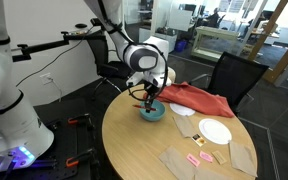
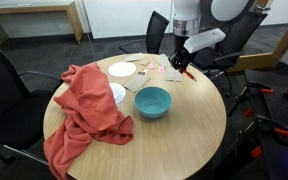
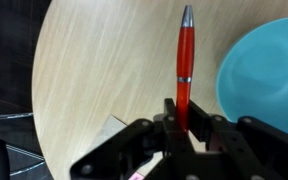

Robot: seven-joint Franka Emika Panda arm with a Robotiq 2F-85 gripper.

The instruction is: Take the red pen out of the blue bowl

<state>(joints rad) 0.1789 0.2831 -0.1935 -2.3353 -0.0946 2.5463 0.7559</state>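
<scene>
The red pen [image 3: 185, 62] with a silver tip is clamped between the fingers of my gripper [image 3: 184, 120] and points away from the wrist camera over bare wood. The blue bowl [image 3: 266, 75] lies just to the right of the pen in the wrist view and looks empty. In both exterior views the gripper [image 1: 145, 94] [image 2: 181, 66] hangs above the round wooden table [image 2: 184, 130], a little above and beside the bowl [image 1: 152, 113] [image 2: 152, 101]. The pen is held clear of the bowl.
A red cloth [image 2: 89, 105] drapes over one side of the table. A white plate [image 2: 122, 69], brown paper napkins [image 1: 180, 162] and small pink items [image 1: 198, 159] lie on the table. Black office chairs [image 1: 234, 75] stand around it.
</scene>
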